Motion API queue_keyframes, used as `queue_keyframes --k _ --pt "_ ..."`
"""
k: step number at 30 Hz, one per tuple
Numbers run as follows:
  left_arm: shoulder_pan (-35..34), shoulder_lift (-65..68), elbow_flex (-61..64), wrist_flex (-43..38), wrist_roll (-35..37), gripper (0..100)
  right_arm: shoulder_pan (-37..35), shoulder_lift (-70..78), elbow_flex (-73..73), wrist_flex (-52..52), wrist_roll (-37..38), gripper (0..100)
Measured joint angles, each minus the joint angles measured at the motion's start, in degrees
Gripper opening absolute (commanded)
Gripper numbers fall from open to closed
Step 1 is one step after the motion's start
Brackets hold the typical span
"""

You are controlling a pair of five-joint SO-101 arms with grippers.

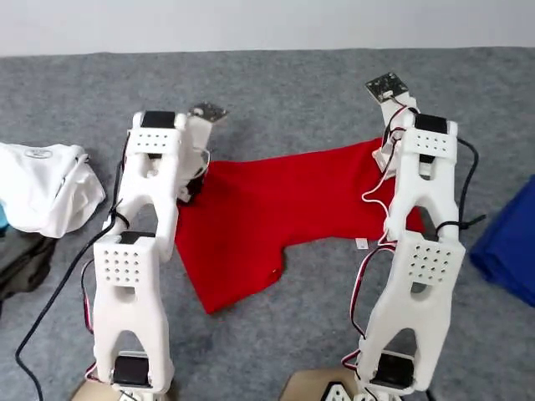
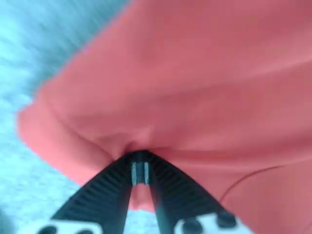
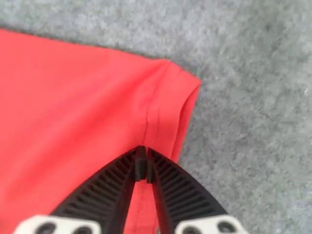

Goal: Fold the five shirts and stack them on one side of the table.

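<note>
A red shirt (image 1: 276, 213) lies spread across the middle of the grey table, stretched between the two arms. My left gripper (image 2: 140, 171) is shut on a pinch of the red shirt (image 2: 195, 83) near its left edge, and the cloth puckers at the fingertips. My right gripper (image 3: 143, 165) is shut on the red shirt (image 3: 73, 112) along a hemmed edge near a corner. In the high view the left gripper (image 1: 194, 185) sits at the shirt's left end and the right gripper (image 1: 389, 159) at its right end.
A crumpled white shirt (image 1: 42, 185) lies at the table's left edge, with dark cloth (image 1: 21, 255) below it. A blue shirt (image 1: 510, 242) lies at the right edge. A black cable (image 1: 58, 296) runs beside the left arm. Grey carpet-like table surface (image 1: 292, 92) lies behind the shirt.
</note>
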State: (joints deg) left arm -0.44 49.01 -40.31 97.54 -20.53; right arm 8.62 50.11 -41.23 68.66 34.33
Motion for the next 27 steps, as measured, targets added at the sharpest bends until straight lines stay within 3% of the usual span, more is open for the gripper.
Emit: queue_keyframes --k 7,16,22,27 --pt "1.76 0.09 -5.01 1.23 -0.09 1 0.00 -0.26 0.00 0.79 0.00 1.1" --pt "6.42 -11.69 9.58 1.23 -0.26 1 0.00 -6.07 0.00 10.46 0.00 1.4" --pt "6.42 -19.25 18.81 1.23 0.00 1 0.00 -7.30 0.00 19.96 -3.08 1.4" --pt "6.42 -19.78 21.63 1.23 0.00 1 0.00 -5.98 -0.53 21.54 -3.78 1.4"
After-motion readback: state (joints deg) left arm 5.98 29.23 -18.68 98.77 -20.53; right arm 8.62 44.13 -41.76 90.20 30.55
